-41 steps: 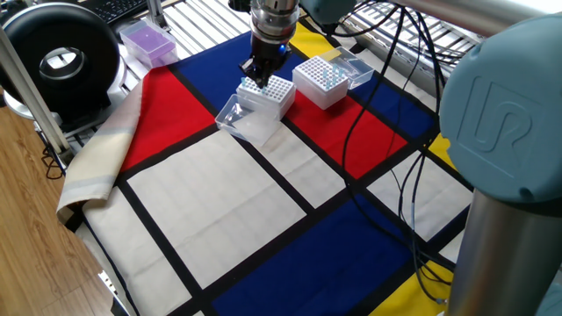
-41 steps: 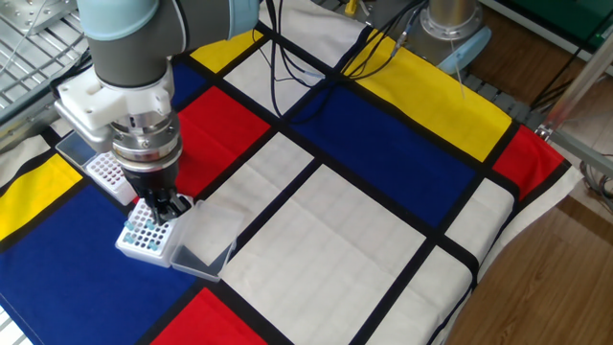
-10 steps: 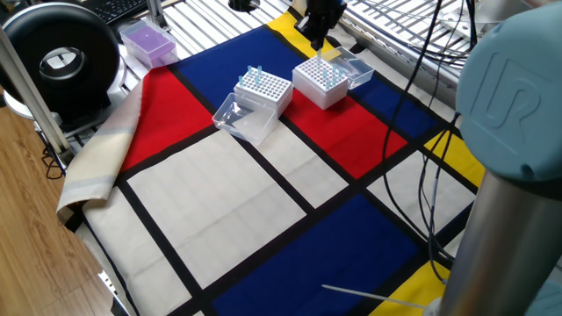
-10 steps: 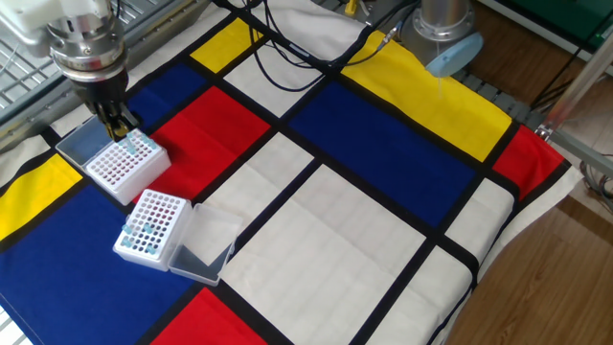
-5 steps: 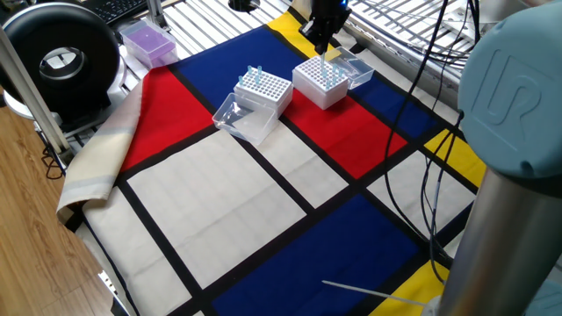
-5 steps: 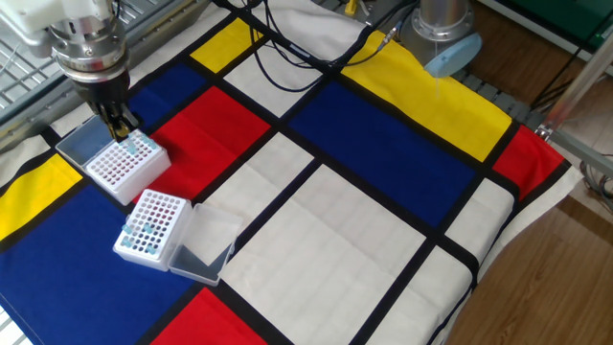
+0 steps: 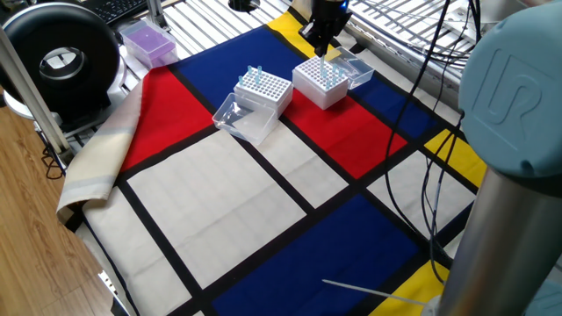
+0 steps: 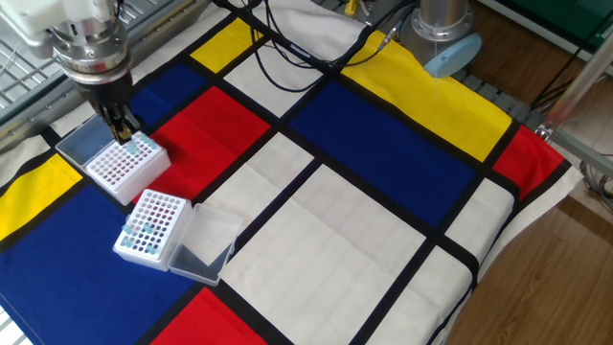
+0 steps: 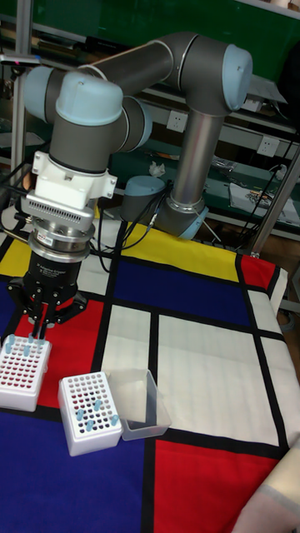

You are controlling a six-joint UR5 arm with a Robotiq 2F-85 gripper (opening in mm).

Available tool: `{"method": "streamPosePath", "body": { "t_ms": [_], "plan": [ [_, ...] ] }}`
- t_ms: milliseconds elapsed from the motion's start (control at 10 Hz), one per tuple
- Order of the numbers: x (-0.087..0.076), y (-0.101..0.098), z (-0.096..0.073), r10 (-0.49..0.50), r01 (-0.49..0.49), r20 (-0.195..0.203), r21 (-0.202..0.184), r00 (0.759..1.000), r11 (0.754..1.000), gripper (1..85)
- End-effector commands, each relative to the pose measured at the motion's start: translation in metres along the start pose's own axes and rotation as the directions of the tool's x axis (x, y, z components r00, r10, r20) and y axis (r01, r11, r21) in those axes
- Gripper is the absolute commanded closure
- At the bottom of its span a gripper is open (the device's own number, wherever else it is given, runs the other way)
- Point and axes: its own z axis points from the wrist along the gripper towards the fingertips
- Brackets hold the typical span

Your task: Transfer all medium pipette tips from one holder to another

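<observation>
Looking from the near side of the cloth-covered table (image 9: pixel 208 358), the first thing is the white box with the clear lid (image 9: pixel 87 412), and some medium pipette tips (image 9: pixel 90 408) stand in its holes. Just past this box sits the second white box (image 9: pixel 22 372), close beside it but not touching. A few blue tips stand at the far edge of the second white box too. The gripper (image 9: pixel 38 333) hangs right over that far edge. Its two fingers point straight down and sit close together. A thin pale tip (image 7: pixel 322 63) seems to be pinched between them, but it is too small to be sure. That tip stands straight up and down, with its thin end pointing down at the holes. So the hole it needs is right under the gripper, and I think the next move is just a short push straight down. Farthest from the second white box is the grey base of the arm (image 9: pixel 179 212).
</observation>
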Motion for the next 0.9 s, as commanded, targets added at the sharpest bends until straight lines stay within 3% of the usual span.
{"method": "streamPosePath", "body": {
  "t_ms": [0,800],
  "plan": [
    [-0.0014,0.0043,0.0033,0.014,-0.014,0.012,-0.014,1.0,1.0,84.0],
    [-0.0033,-0.0004,0.0044,0.0,0.0,0.011,-0.007,1.0,1.0,84.0]
  ]
}}
